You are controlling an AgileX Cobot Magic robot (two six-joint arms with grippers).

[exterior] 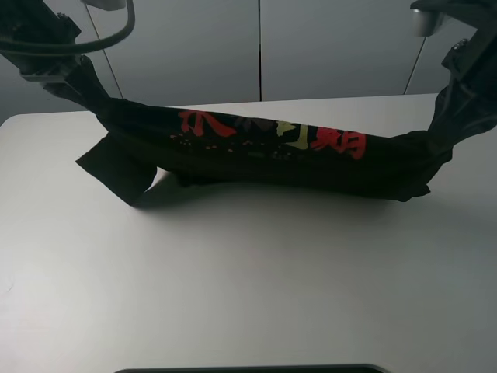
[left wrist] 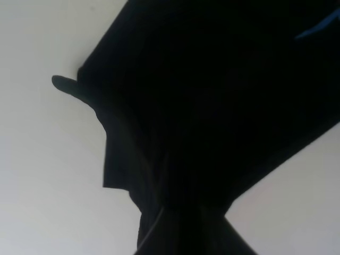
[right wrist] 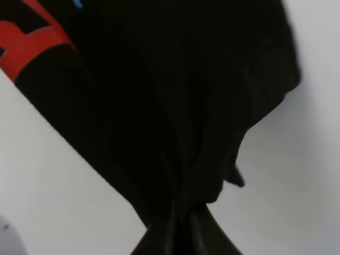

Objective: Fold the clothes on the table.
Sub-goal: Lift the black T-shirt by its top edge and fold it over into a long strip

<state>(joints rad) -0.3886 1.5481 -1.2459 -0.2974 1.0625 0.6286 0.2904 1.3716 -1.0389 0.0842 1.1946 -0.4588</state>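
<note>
Hanging between the two arms, the shirt (exterior: 264,159) stretches as a long, sagging band over the far half of the desk (exterior: 248,295). Its print (exterior: 272,136) faces the high camera, and one sleeve (exterior: 116,167) droops at the left until it meets the white surface. Whether the lower edge of the body also rests on the desk I cannot tell; a shadow lies close beneath it. I judge the cloth to be light, soft and quite limp. It will sag wherever it is unsupported, bunch under any pinch and slide easily over the smooth top, but it is in no way fragile. It is best held at its two far ends, by an edge or corner, with gentle tension kept between them so the fold lies flat. The left hand (left wrist: 183,226) is pressed together on a gathered end of the black fabric, which fans out from the pinch. The right hand (right wrist: 180,223) is likewise closed tight on the opposite end, the cloth puckering where it is nipped.
</note>
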